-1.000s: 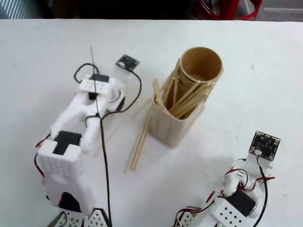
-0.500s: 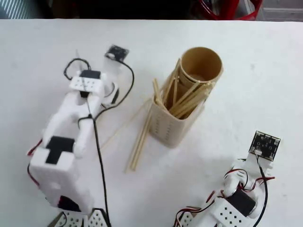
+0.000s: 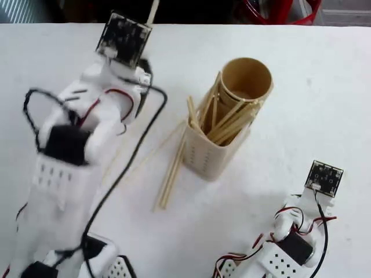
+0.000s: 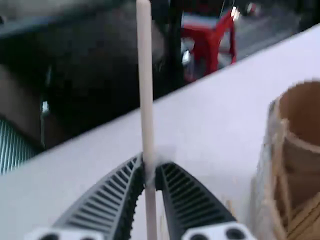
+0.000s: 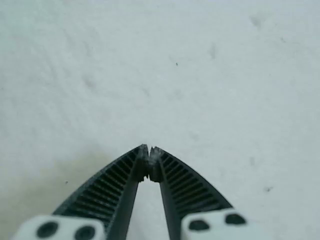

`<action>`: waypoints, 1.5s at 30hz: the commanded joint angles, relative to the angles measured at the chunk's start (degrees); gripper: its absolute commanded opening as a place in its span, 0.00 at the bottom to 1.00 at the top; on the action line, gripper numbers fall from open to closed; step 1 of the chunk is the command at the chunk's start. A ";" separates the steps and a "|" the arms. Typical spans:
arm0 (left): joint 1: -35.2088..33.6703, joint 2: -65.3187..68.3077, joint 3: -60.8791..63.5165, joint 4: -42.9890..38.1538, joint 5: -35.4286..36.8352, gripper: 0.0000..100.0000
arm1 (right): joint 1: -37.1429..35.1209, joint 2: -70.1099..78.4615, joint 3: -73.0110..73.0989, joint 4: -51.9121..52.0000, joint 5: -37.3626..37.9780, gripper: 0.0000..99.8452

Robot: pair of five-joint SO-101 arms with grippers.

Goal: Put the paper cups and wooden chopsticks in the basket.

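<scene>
A cream basket (image 3: pixel 210 152) stands mid-table with a brown paper cup (image 3: pixel 247 81) and several wooden chopsticks (image 3: pixel 229 121) in it. A few more chopsticks (image 3: pixel 169 176) lean on the table against its left side. My left gripper (image 4: pixel 149 170) is shut on a single wooden chopstick (image 4: pixel 145 85), held upright above the table to the left of the basket (image 4: pixel 280 170); the stick's tip pokes up past the left arm's wrist (image 3: pixel 152 10). My right gripper (image 5: pixel 149 155) is shut on nothing, just above bare white table at the front right.
The left arm (image 3: pixel 75 145) with its black cable (image 3: pixel 133 152) covers the table's left side. The right arm (image 3: pixel 301 231) sits at the front right corner. A red object (image 3: pixel 278 11) lies beyond the table's far edge.
The left arm has risen and swung away from the table, lifting one chopstick off the surface to upright. The right arm has not moved.
</scene>
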 commanded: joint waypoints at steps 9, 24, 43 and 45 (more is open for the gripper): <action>22.99 2.77 -13.10 -19.60 0.70 0.02 | 0.31 0.22 0.62 0.22 0.53 0.02; 25.71 18.77 -29.36 -9.76 7.38 0.08 | 0.31 0.22 0.62 0.22 0.53 0.02; -2.77 19.30 -24.88 9.23 7.30 0.08 | 0.40 0.22 0.62 0.22 0.53 0.02; -6.99 19.30 -16.70 6.24 7.12 0.08 | 0.40 0.22 0.62 0.22 0.53 0.02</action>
